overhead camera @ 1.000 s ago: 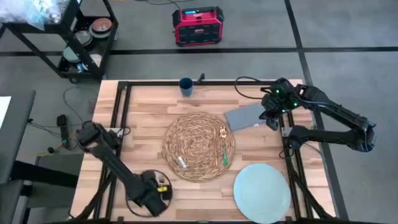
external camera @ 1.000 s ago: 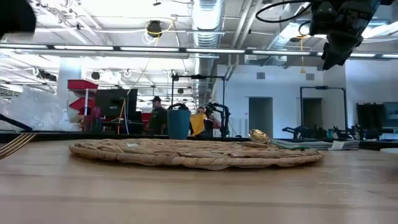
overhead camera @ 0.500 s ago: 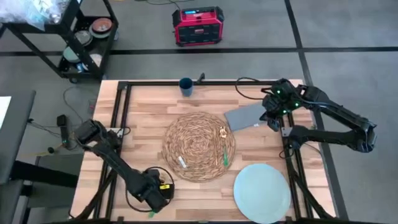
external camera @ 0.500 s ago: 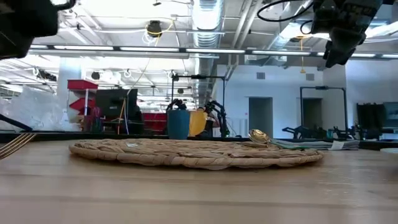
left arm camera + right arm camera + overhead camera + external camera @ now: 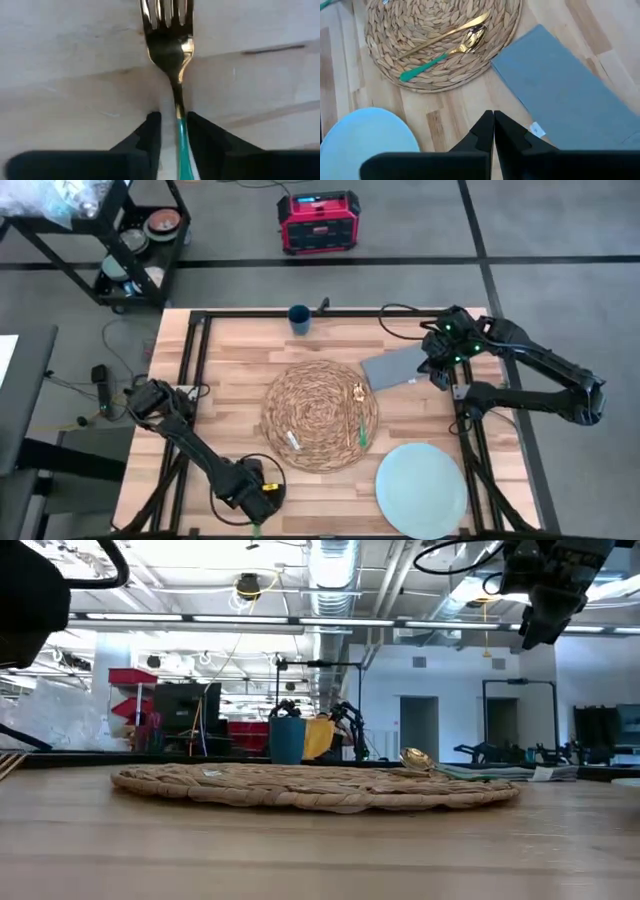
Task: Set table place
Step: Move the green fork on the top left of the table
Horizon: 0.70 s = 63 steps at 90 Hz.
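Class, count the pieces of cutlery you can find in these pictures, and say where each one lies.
3. A spoon and a knife lie on the placemat; the knife's handle is hidden. A fork sits between the left gripper fingers, by the table's near edge.

The tabletop (image 5: 230, 370) is pale wood in planks, matt, with visible grain, crossed by black metal rails (image 5: 195, 370). The placemat (image 5: 318, 412) is coarse woven straw, rough and spiralled. On it lies a glossy gold metal spoon (image 5: 451, 47) with a smooth green handle. The fork (image 5: 170, 45) is polished gold metal too, mirror-bright, its handle green and smooth. The napkin (image 5: 562, 97) looks like soft grey cloth, matt. The plate (image 5: 421, 489) is smooth pale blue with a dull sheen. The left tool (image 5: 174, 137) has 2 matt black fingers (image 5: 150, 135)
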{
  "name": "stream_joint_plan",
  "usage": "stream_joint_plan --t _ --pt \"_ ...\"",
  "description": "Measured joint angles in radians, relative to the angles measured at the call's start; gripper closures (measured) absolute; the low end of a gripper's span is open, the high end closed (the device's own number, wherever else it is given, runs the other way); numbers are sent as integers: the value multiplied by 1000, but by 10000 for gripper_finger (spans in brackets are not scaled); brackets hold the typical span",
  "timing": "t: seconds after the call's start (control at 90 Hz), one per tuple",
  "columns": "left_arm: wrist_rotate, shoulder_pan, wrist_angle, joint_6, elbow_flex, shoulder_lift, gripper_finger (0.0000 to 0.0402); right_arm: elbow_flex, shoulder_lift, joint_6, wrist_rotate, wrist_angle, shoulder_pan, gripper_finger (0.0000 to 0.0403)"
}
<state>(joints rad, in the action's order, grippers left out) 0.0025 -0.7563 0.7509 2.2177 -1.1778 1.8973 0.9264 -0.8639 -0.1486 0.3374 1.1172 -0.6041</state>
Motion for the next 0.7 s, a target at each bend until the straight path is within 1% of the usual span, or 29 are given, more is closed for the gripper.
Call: stream_joint_plan --t 0.056,0.122,0.222,0.3,0.389,0.444,0.511,0.589,0.656,0.7 --pt "1 0 16 29 1 -1 390 0 0 -1 0 1 0 403" --pt "-2 3 19 39 1 -1 396 0 1 -2 0 1 0 403" --pt "12 32 37 8 -27 -4 398 0 0 -3 0 4 0 403" --pt "-35 82 142 -64 -77 -21 399 0 0 -2 -1 5 0 403" --pt "-100 156 248 -181 -182 -63 400 0 1 -10 -1 5 0 403" --pt "-105 219 341 -317 -250 -85 400 0 1 -10 -2 5 0 403" --pt "-99 317 431 -555 -337 -86 400 0 3 -10 -2 7 -1 403" --pt "-142 445 456 -821 -426 -80 401 0 12 -10 -3 19 0 403" --pt "-182 555 465 -1006 -475 -79 401 0 21 -10 -3 33 -1 403" --pt "-187 621 451 -1120 -495 -78 401 0 27 -10 -8 37 -6 403"
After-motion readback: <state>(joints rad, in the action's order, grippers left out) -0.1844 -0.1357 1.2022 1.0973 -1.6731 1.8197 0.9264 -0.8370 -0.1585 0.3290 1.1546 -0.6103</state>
